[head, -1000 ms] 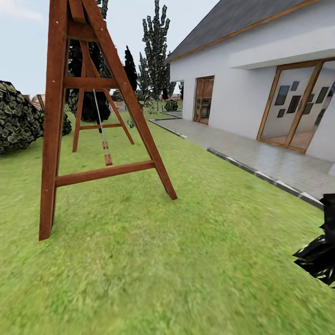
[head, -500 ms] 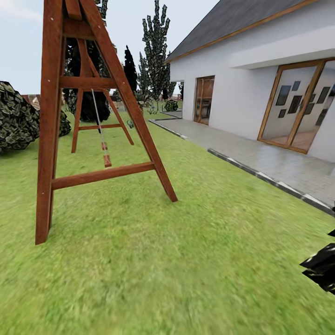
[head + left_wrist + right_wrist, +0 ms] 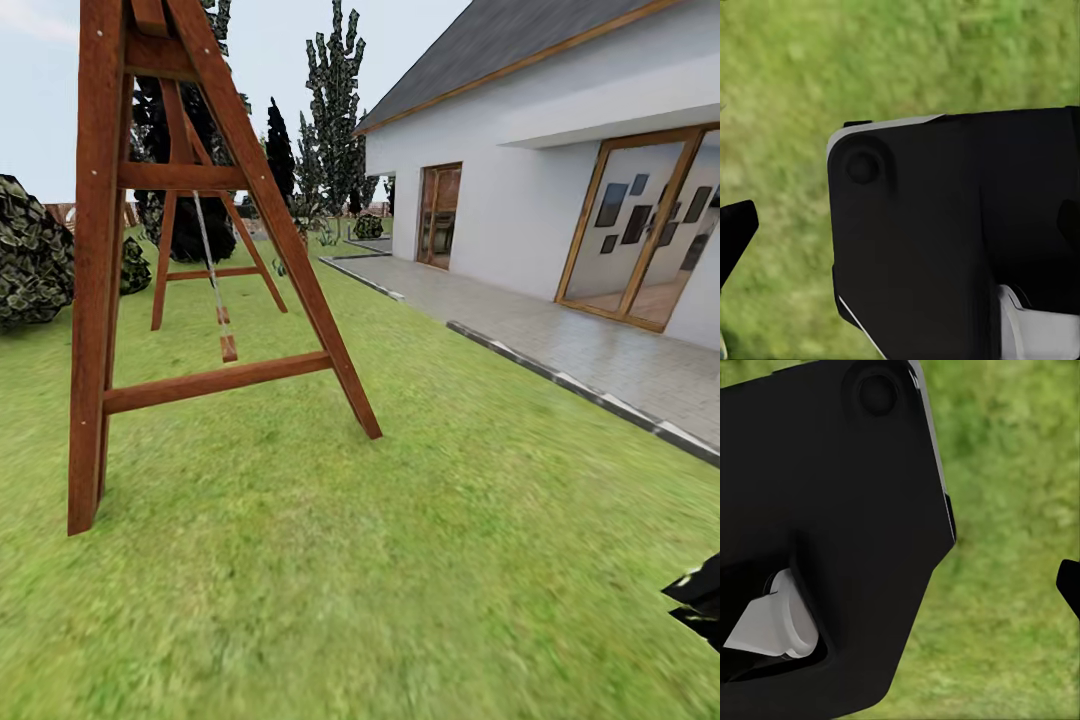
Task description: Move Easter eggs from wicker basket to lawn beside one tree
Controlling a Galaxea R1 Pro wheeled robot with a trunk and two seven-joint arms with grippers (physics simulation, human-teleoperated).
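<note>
The Easter eggs and the wicker basket are out of view. The lawn [image 3: 420, 540] of mottled green grass spreads across the head view. Far back, past the swing frame, stands a tall narrow tree [image 3: 336, 110] beside darker conifers. In the left wrist view a black part of the robot's body [image 3: 960, 232] hangs over grass, with one dark fingertip [image 3: 736, 234] at the picture's edge. The right wrist view has a similar black body part [image 3: 825, 525] and a dark fingertip [image 3: 1069, 583] over grass. Neither view shows how the jaws stand.
A tall wooden A-frame swing [image 3: 200, 260] stands on the grass at left, its seat hanging on a rope. A round bush [image 3: 30, 250] sits far left. A grey paved terrace [image 3: 580, 350] with a kerb runs along the white house [image 3: 560, 180] at right. Dark angular leaves [image 3: 700, 600] poke in at lower right.
The whole head view has shifted, so the camera has moved: the swing frame sits further left and larger, and the dark leaves have slid down toward the lower right corner.
</note>
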